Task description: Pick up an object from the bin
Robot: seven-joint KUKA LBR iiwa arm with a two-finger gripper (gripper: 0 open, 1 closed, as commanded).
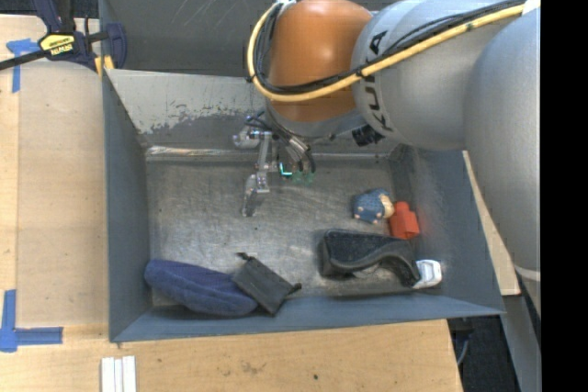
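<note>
The end effector (260,186), spread impossible to tell, hangs over bare bin (124,197) floor at 12 o'clock, apparently uncommitted, since the nearest thing, a blue toy (370,207), lies at 3 o'clock.

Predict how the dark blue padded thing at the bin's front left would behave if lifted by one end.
The dark blue padded thing looks soft and rounded, so it would probably droop rather than stay stiff. It seems unlikely to roll, lying flat and wide. The black flat piece touches its right end and may shift with it.
</note>
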